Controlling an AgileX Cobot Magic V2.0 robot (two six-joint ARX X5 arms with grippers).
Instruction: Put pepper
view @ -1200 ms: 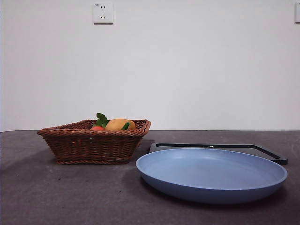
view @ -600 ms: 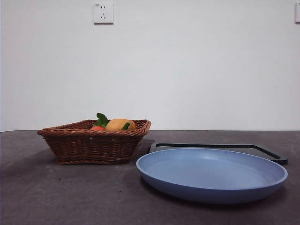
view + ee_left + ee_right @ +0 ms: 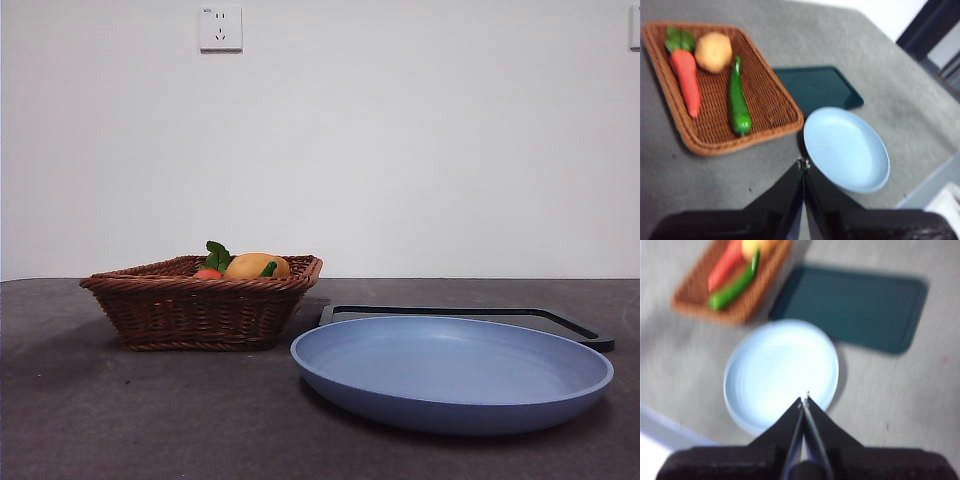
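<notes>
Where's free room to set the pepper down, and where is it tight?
Free: the whole blue plate and the dark tray behind it, both bare, plus the table in front of the basket. Tight: the basket's far end, where the pepper, carrot and a round yellow piece lie close side by side.

Left end effector (image 3: 803, 165) and right end effector (image 3: 804, 399) aloft, jaws pressed together, empty.

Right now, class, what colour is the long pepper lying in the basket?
Glossy green. The pepper shows best in the left wrist view, lying in the wicker basket.
</notes>
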